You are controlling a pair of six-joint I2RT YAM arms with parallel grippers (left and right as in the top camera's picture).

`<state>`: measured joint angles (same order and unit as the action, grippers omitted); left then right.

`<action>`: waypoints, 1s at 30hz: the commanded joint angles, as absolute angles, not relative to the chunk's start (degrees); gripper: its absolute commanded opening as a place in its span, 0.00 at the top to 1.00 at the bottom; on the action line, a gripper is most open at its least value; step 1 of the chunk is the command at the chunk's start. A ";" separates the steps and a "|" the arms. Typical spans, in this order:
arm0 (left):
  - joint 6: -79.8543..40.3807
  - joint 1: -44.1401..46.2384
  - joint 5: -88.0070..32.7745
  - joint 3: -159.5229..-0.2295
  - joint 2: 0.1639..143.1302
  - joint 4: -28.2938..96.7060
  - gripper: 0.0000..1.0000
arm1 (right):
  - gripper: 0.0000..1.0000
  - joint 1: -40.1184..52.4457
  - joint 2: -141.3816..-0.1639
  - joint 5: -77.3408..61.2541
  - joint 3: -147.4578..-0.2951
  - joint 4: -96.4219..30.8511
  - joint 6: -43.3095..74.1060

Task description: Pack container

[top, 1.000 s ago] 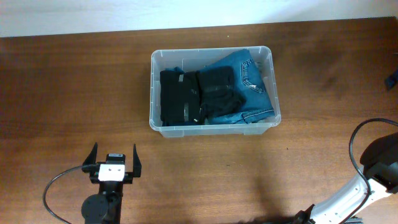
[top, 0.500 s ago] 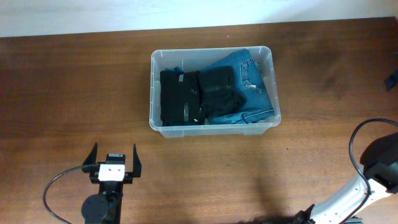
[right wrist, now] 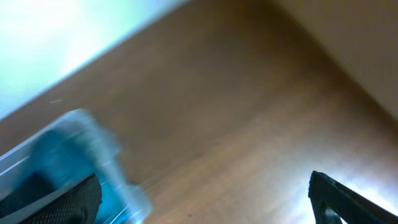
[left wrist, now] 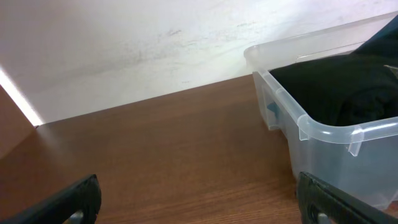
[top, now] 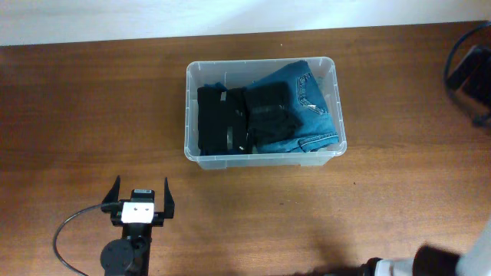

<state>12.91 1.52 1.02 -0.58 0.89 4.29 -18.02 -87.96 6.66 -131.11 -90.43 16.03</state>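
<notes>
Left end effector (top: 141,188) and right end effector (right wrist: 202,202) were both seen spread and empty. The container (top: 262,158), at upper centre of the frame on the bench (top: 77,115), was filled with jeans (top: 311,100) and black garments (top: 219,119). Packing was judged nearly complete; no loose item was seen for a next grasp.

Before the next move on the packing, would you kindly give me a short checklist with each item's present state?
1. Container upright and uncovered on the table: ok.
2. Black clothes and blue jeans lie inside its walls: ok.
3. Left pincer open, empty, apart from the container: ok.
4. Right pincer open and empty: ok.
5. Right pincer's place over the table: at the right edge of the overhead view; how high exactly, cannot tell, as its wrist view is blurred.
</notes>
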 commanded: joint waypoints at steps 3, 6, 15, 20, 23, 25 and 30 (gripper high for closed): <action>13.39 1.21 0.82 -0.51 0.34 4.75 0.01 | 0.01 -11.57 -80.53 8.34 -129.51 -90.52 14.92; 13.39 1.21 0.82 -0.51 0.34 4.75 0.01 | 0.02 -10.79 -74.35 6.11 -123.39 -84.88 14.90; 13.39 1.21 0.82 -0.51 0.34 4.75 0.01 | 0.02 -10.76 -48.23 -9.63 -82.76 -42.41 6.66; 13.39 1.21 0.82 -0.51 0.34 4.75 0.01 | 0.02 -10.76 -35.11 -10.37 -59.31 -24.23 6.61; 13.39 1.21 0.82 -0.51 0.34 4.75 0.01 | 0.02 -10.11 -28.25 -10.37 -47.35 -16.91 6.39; 13.39 1.21 0.82 -0.51 0.34 4.75 0.01 | 0.02 -8.78 -23.59 -10.22 -39.90 -13.28 6.26; 13.39 1.21 0.82 -0.51 0.34 4.75 0.01 | 0.02 -4.93 -16.21 -8.01 -25.47 -5.02 6.22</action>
